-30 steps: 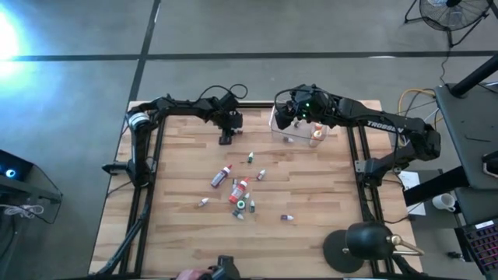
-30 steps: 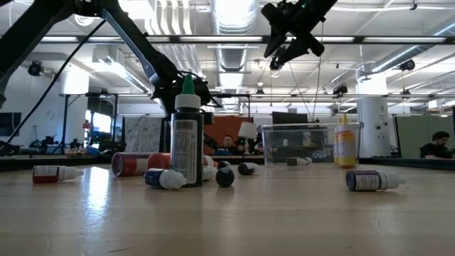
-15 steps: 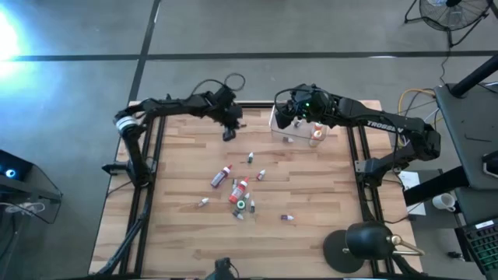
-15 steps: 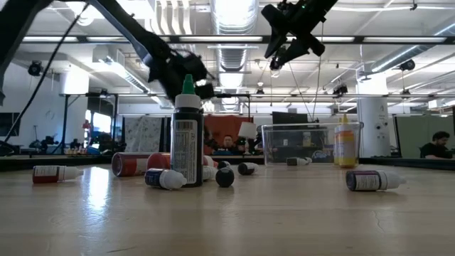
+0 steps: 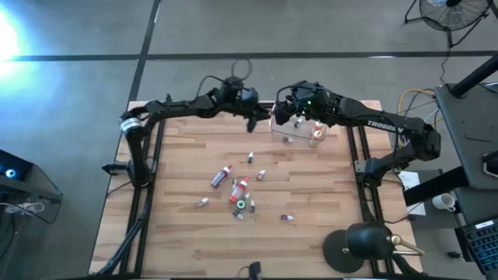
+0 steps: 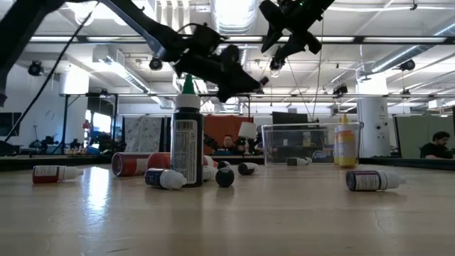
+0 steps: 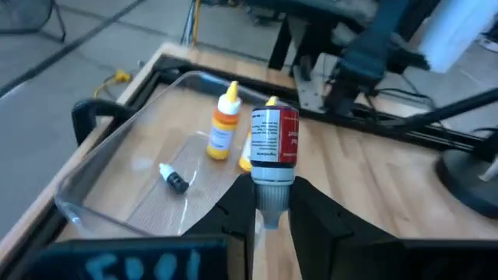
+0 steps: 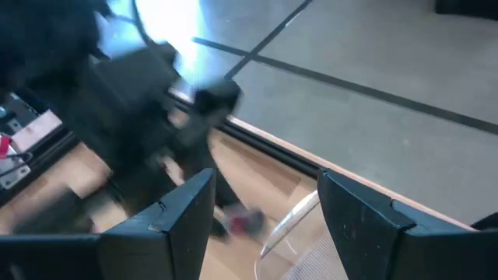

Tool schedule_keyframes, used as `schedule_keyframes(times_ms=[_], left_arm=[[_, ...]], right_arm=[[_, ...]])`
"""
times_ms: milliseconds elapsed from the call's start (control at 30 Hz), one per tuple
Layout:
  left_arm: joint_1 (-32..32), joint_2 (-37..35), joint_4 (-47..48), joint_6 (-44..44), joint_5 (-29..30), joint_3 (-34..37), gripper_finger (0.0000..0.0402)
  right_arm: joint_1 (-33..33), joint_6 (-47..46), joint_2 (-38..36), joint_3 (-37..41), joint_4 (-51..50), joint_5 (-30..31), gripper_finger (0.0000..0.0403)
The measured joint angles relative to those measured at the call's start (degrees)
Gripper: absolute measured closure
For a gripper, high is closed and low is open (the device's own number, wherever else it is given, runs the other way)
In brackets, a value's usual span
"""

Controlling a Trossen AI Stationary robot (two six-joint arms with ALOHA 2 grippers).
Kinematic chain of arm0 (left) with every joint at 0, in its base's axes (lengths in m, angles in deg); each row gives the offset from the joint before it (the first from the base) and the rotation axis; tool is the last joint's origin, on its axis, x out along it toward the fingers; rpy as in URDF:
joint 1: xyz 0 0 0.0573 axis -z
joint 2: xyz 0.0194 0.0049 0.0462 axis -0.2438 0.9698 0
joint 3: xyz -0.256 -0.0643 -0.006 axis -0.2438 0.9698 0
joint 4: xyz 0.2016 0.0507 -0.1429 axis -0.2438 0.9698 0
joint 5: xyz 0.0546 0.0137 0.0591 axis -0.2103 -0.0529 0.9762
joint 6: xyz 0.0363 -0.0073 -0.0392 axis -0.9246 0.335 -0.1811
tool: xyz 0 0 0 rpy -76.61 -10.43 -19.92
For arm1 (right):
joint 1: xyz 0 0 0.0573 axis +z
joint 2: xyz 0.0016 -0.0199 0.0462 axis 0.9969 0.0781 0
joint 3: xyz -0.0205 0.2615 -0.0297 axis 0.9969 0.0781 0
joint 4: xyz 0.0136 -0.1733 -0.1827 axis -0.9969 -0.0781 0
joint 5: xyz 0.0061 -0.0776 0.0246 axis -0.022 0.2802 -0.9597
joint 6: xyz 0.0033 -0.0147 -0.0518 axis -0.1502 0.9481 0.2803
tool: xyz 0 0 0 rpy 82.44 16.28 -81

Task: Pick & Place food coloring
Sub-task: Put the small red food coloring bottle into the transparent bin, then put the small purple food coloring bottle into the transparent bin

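A red bottle (image 7: pixel 274 148) is held in the left tool (image 7: pixel 268 211) beside the box (image 7: pixel 117 167); the right tool (image 8: pixel 264 210) is about half open.

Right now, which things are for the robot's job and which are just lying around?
For the job: red-labelled bottle pinched in the left gripper; orange bottle in the clear box; loose bottles on the table.

Just around: black lamp, floor fan.

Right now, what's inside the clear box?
Inside the clear box stands an orange bottle and lies a tiny white one. The left hand's red bottle hides the rest.
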Motion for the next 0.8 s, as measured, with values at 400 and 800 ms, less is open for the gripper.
schedule_keyframes(times_ms=[400, 800], left_arm=[[0.4, 10.2, 29.5, -1.7, 10.0, -19.7, 0.0257], [0.8, -6.9, 36.9, -11.9, 7.0, -3.5, 0.0250]], right_arm=[[0.4, -0.6, -2.2, 0.0, -1.2, -0.4, 0.0184], [2.1, 5.3, 0.6, 0.2, -17.4, -15.4, 0.0184]])
